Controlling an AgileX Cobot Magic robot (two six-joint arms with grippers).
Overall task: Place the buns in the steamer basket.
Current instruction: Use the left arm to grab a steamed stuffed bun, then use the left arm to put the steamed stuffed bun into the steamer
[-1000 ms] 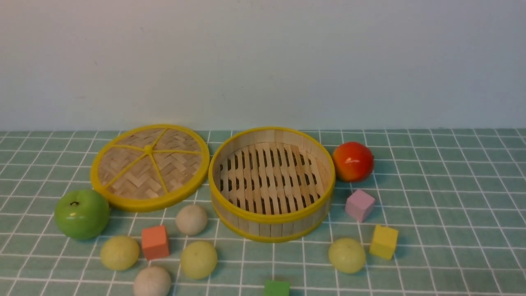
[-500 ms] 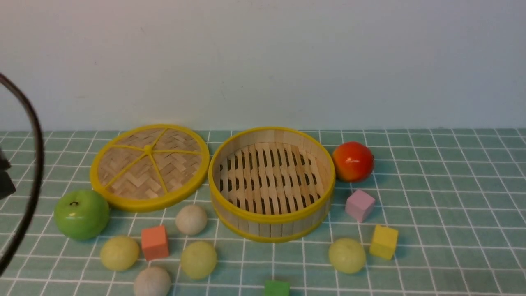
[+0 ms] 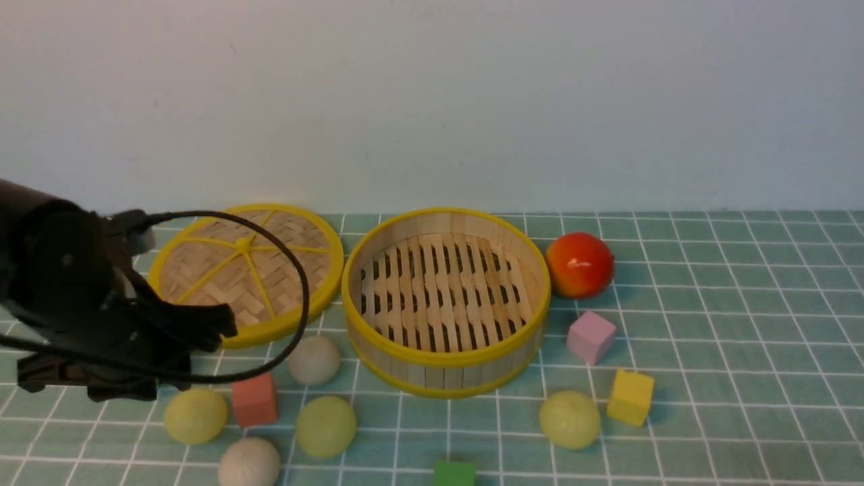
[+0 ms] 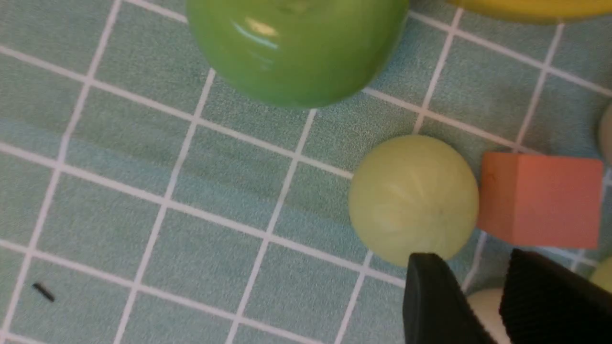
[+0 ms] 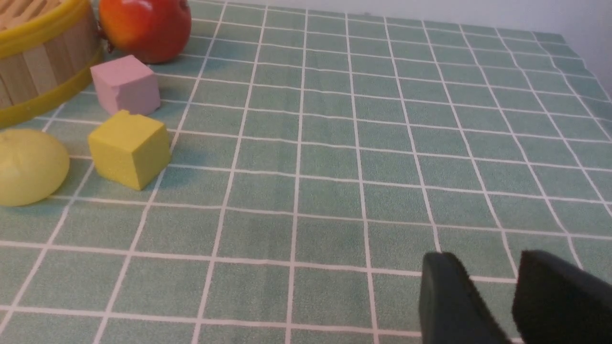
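Note:
The empty steamer basket stands mid-table. Several buns lie on the cloth in front of it: yellow-green ones and off-white ones. My left gripper hovers open above the left group and holds nothing. In its wrist view a yellow-green bun lies just ahead of the fingertips, and an off-white bun shows through the gap. My right gripper is open over bare cloth, far from the yellow-green bun and the basket. It is outside the front view.
The woven lid lies left of the basket. A green apple sits under my left arm and a red fruit right of the basket. Orange, pink, yellow and green cubes lie among the buns.
My left arm has swung in from the left edge and now covers the green apple in the front view. Buns, basket and cubes have not moved.

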